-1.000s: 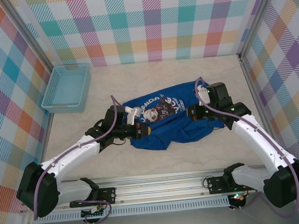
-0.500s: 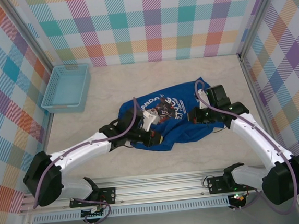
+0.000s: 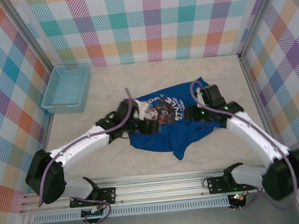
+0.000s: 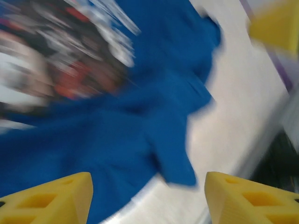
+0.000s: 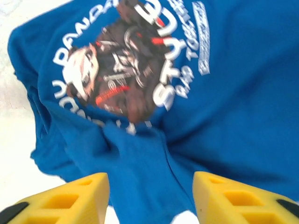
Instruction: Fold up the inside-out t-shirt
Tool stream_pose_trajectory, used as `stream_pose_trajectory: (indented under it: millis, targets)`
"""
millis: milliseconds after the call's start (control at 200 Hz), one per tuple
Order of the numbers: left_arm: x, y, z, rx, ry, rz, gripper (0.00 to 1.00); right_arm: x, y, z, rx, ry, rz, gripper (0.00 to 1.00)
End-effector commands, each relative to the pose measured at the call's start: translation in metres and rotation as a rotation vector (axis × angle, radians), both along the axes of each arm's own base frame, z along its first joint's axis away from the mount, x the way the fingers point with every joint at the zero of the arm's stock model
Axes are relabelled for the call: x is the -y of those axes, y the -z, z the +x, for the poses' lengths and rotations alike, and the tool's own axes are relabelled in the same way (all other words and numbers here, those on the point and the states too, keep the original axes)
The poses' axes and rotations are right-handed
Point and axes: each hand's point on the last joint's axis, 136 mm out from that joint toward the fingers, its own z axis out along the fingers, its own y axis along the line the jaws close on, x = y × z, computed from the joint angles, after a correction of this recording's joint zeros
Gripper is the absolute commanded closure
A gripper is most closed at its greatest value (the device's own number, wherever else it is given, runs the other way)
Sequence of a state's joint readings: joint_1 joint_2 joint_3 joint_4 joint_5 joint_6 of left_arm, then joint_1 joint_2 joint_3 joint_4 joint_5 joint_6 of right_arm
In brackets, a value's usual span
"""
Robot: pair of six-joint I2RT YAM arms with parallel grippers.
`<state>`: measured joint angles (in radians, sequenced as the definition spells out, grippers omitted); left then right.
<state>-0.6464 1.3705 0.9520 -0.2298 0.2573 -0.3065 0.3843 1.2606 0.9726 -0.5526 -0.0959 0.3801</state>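
Observation:
The inside-out t-shirt [image 3: 168,135] lies crumpled in the middle of the table, royal blue, with its dark, white and red print [image 3: 162,111] facing up. A pointed flap of it reaches toward the near edge. My left gripper [image 3: 151,123] hovers over the shirt's left part. In the blurred left wrist view its yellow fingers [image 4: 46,200] stand apart, open, over blue cloth [image 4: 140,116] and bare table. My right gripper [image 3: 190,114] is over the shirt's right part. Its fingers [image 5: 243,200] are spread open above the cloth [image 5: 243,93], just below the print [image 5: 126,74].
A light blue mesh basket [image 3: 66,88] stands at the far left by the wall. Checked walls close in three sides. The metal rail [image 3: 161,187] with both arm bases runs along the near edge. Bare tabletop [image 3: 151,75] stretches behind the shirt.
Both grippers, shut on the shirt before, have opened. The cloth has dropped and spread toward the near edge. The left gripper has stayed near the same spot.

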Motion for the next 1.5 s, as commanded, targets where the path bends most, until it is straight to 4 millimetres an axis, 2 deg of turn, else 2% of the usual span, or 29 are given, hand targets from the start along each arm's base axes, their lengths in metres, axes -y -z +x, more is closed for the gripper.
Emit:
stream_pose_trajectory:
  millis: [0,55,95,130,135,150,170,270,365,505,580,625,720,835,975,1060,1090,1135,1200,1260,1320,1410,1455,1495]
  targets:
    - [-0.103,0.023,0.074,-0.007,-0.530,0.133,0.32,-0.041,0.001,0.074,0.121,-0.080,0.047,0.45]
    - [-0.135,0.036,0.095,-0.004,-0.639,0.177,0.27,-0.055,0.007,0.104,0.131,-0.100,0.048,0.44]
    - [-0.145,0.045,0.109,-0.027,-0.665,0.175,0.26,-0.062,0.015,0.123,0.124,-0.106,0.034,0.43]
    - [-0.146,0.055,0.119,-0.061,-0.657,0.169,0.26,-0.064,0.030,0.136,0.101,-0.106,0.006,0.41]
    - [-0.148,0.058,0.120,-0.068,-0.659,0.171,0.25,-0.066,0.026,0.140,0.111,-0.105,0.007,0.41]
    - [-0.149,0.061,0.124,-0.082,-0.661,0.173,0.25,-0.066,0.037,0.143,0.090,-0.103,-0.008,0.40]
    - [-0.151,0.061,0.128,-0.090,-0.668,0.172,0.25,-0.068,0.038,0.153,0.091,-0.102,-0.018,0.39]
    - [-0.147,0.080,0.147,-0.136,-0.626,0.173,0.24,-0.082,0.065,0.176,0.040,-0.115,-0.022,0.29]
    - [-0.131,0.095,0.157,-0.201,-0.550,0.158,0.25,-0.093,0.089,0.190,-0.020,-0.130,-0.026,0.25]
    - [-0.126,0.114,0.161,-0.245,-0.528,0.165,0.37,-0.110,0.120,0.191,-0.088,-0.151,-0.065,0.25]
    - [-0.121,0.123,0.160,-0.272,-0.508,0.155,0.42,-0.116,0.130,0.191,-0.094,-0.151,-0.110,0.25]
    - [-0.118,0.126,0.159,-0.283,-0.497,0.147,0.49,-0.121,0.134,0.192,-0.098,-0.154,-0.130,0.26]
    - [-0.116,0.131,0.158,-0.295,-0.489,0.138,0.59,-0.124,0.149,0.191,-0.120,-0.156,-0.209,0.33]
    - [-0.114,0.136,0.157,-0.302,-0.484,0.126,0.71,-0.125,0.159,0.189,-0.142,-0.155,-0.255,0.58]
    - [-0.111,0.132,0.161,-0.299,-0.475,0.112,0.86,-0.126,0.151,0.198,-0.111,-0.147,-0.262,0.84]
    - [-0.110,0.117,0.170,-0.265,-0.473,0.081,0.96,-0.130,0.126,0.211,-0.042,-0.150,-0.245,1.00]
    - [-0.111,0.107,0.175,-0.243,-0.478,0.066,1.00,-0.131,0.110,0.219,0.003,-0.148,-0.247,1.00]
    - [-0.114,0.087,0.185,-0.204,-0.485,0.039,1.00,-0.129,0.078,0.234,0.082,-0.149,-0.241,1.00]
    - [-0.118,0.039,0.201,-0.109,-0.497,-0.022,1.00,-0.127,0.021,0.253,0.209,-0.144,-0.217,1.00]
    - [-0.119,-0.017,0.212,0.010,-0.488,-0.084,1.00,-0.125,-0.038,0.261,0.328,-0.144,-0.178,1.00]
    - [-0.116,-0.083,0.212,0.144,-0.460,-0.153,1.00,-0.122,-0.095,0.260,0.439,-0.150,-0.127,1.00]
    - [-0.106,-0.163,0.194,0.290,-0.389,-0.263,1.00,-0.114,-0.165,0.241,0.565,-0.161,-0.085,1.00]
    - [-0.099,-0.191,0.178,0.340,-0.345,-0.303,1.00,-0.108,-0.186,0.226,0.601,-0.165,-0.076,1.00]
    - [-0.090,-0.207,0.160,0.377,-0.299,-0.325,1.00,-0.102,-0.194,0.211,0.609,-0.171,-0.070,1.00]
